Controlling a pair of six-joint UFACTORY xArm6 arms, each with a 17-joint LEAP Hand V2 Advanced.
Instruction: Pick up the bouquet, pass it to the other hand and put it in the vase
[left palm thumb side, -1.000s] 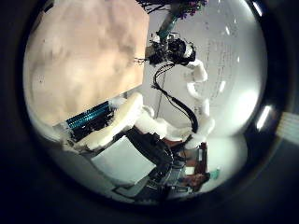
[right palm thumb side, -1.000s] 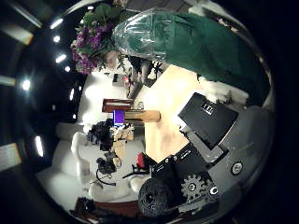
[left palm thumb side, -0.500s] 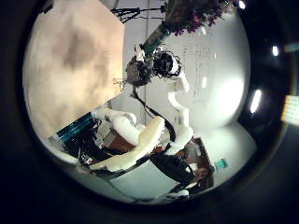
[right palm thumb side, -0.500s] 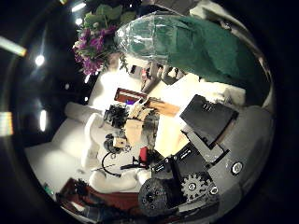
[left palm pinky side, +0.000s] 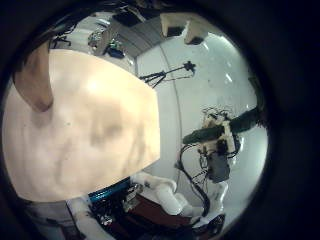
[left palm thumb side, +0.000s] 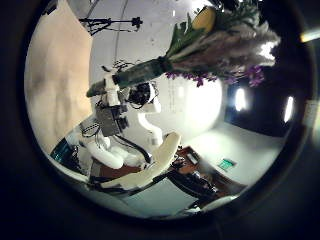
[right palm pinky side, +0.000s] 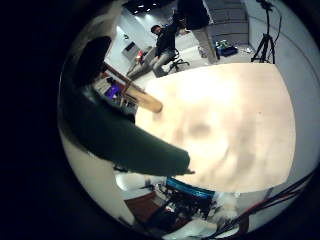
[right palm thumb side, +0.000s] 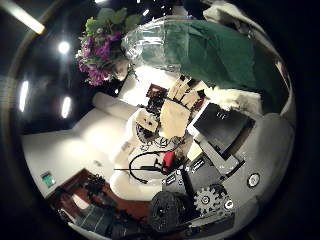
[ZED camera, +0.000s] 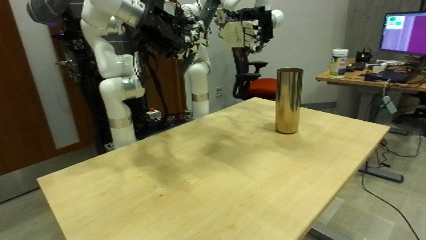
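Up in the air: bouquet of purple blooms and green leaves in a clear sleeve with a dark green stem wrap, carried flower end outward. Clamped at the wrapped stem by the right hand, fingers curled round it. Fills much of the right thumb side palm view, so close against that palm. Facing it, just across a gap, the left hand, fingers loose and spread, holding nothing and not touching the wrap. Down below, well apart from the flowers, a tall golden metal cylinder vase, upright near the far side of the pale wooden table. Hard to pick out the bouquet itself in the outside view among the dark arm parts.
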